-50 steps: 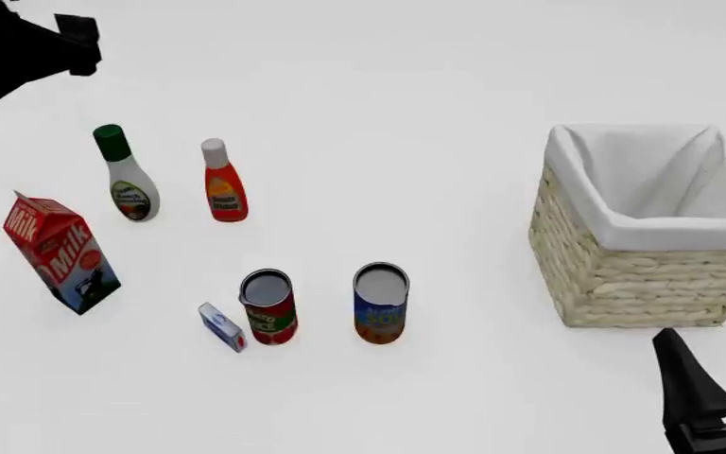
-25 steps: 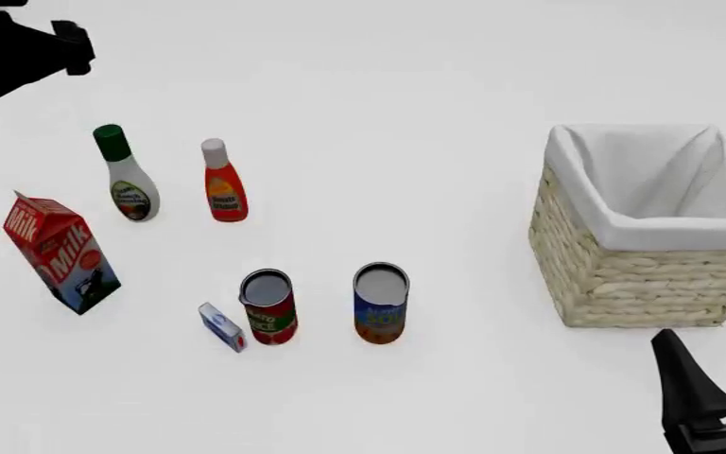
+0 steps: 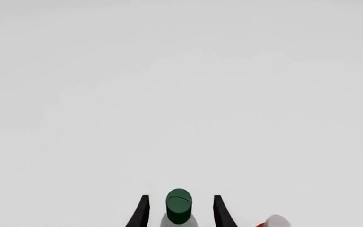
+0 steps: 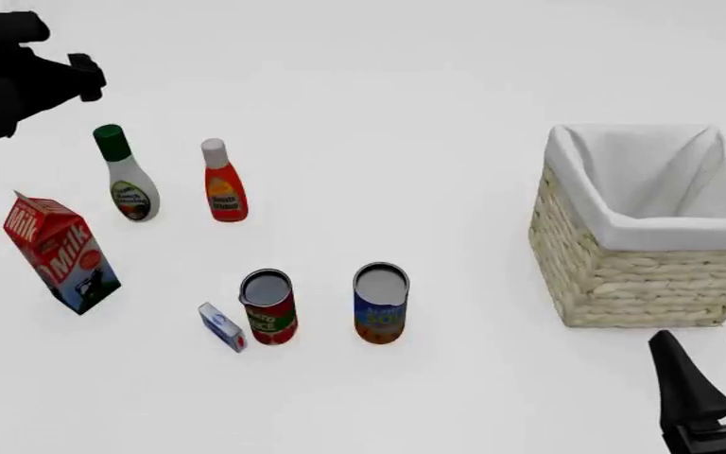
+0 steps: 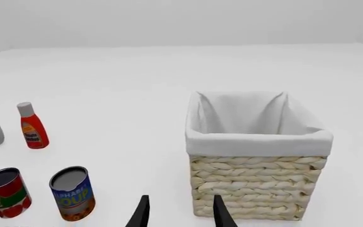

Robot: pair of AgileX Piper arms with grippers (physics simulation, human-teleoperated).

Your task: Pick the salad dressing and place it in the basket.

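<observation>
The salad dressing (image 4: 128,184) is a white bottle with a green cap, standing upright at the far left of the table. My left gripper (image 4: 82,76) hovers above and behind it, open. In the left wrist view the green cap (image 3: 178,208) shows between the two dark fingers of the left gripper (image 3: 179,198), untouched. The wicker basket (image 4: 641,274) with its white lining stands at the right. My right gripper (image 4: 706,345) is open near the front right corner, just in front of the basket (image 5: 257,189).
A red bottle (image 4: 223,184) stands right of the salad dressing. A milk carton (image 4: 63,253) is at the left. Nearer the front are a small blue box (image 4: 222,327), a red can (image 4: 268,305) and a blue can (image 4: 381,303).
My left gripper has come down and slightly right, closer to the salad dressing's cap. The right gripper and all objects stay where they were.
</observation>
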